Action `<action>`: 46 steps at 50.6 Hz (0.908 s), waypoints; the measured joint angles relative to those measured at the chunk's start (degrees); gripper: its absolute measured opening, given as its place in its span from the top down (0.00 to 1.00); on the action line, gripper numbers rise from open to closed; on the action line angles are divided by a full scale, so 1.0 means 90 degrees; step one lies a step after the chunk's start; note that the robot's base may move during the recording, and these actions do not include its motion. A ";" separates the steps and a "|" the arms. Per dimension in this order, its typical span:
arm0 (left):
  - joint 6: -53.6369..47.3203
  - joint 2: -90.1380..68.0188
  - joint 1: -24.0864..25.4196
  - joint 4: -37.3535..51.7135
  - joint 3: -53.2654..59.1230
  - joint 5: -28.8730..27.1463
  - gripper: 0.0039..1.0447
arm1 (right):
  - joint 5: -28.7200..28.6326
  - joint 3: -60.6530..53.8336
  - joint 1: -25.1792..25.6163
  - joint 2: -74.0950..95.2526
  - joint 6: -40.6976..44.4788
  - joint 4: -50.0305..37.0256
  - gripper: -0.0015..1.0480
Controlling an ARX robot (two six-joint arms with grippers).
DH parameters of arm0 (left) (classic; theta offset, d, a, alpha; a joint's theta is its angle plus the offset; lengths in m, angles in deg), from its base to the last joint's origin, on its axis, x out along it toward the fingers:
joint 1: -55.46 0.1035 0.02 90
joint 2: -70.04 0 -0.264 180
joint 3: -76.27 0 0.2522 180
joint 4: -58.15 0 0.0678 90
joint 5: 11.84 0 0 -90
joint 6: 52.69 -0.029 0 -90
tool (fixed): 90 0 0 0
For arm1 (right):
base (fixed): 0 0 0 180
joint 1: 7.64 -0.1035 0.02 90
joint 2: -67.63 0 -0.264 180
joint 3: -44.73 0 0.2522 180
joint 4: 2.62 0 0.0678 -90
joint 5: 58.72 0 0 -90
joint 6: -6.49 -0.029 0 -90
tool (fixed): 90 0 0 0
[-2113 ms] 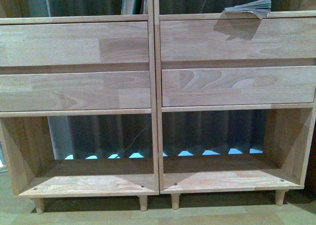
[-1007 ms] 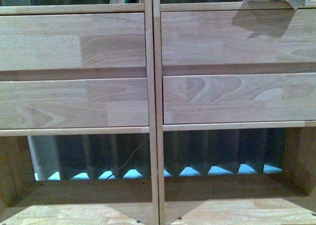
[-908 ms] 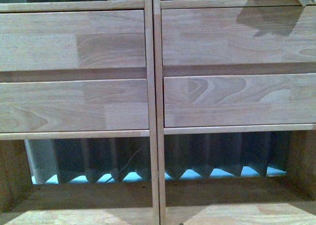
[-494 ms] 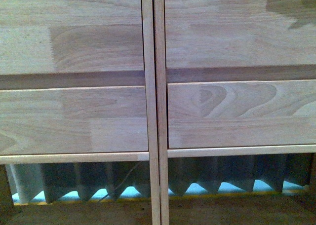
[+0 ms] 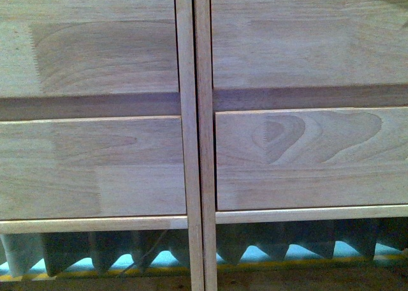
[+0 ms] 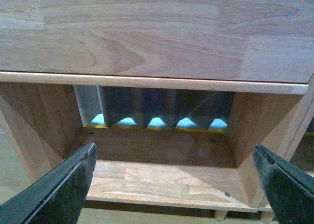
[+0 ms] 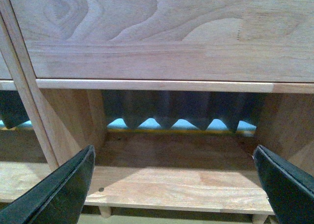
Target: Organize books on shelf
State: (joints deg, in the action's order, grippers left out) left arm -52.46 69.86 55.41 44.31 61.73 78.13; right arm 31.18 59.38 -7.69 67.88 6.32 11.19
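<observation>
The light wood shelf [image 5: 287,157] fills the front view: wide plank fronts and two slim centre posts [image 5: 194,138]. No books show in any view now. My left gripper [image 6: 174,170] is open and empty, facing the shelf's bare lower left compartment [image 6: 157,180]. My right gripper [image 7: 174,172] is open and empty, facing the bare lower right compartment [image 7: 181,184]. The dark fingers [image 6: 64,184] [image 7: 284,184] stand wide apart at the frame edges. Neither arm shows in the front view.
A dark pleated curtain [image 5: 95,249] with blue light at its hem hangs behind the open lower compartments. Short peg legs [image 7: 104,211] hold the shelf off a pale floor [image 6: 14,165]. Compartment side walls [image 6: 44,121] flank each opening.
The front view has closed in on the shelf. The plank fronts have grown, the paperback on the upper right ledge has left the frame, and the lower compartments have slid out at the bottom.
</observation>
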 joint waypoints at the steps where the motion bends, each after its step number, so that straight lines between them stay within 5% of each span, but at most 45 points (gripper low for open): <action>1: 0.0000 0.0000 0.0000 0.0000 0.0000 0.0002 0.07 | 0.0000 0.0000 0.0002 0.0000 0.0000 0.0000 0.07; 46: 0.0002 0.0002 0.0000 0.0000 0.0000 0.0002 0.07 | 0.0005 0.0000 0.0002 -0.0002 0.0000 0.0002 0.07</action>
State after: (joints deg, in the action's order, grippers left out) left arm -52.44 69.88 55.41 44.31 61.73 78.15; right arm 31.23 59.38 -7.67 67.86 6.32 11.22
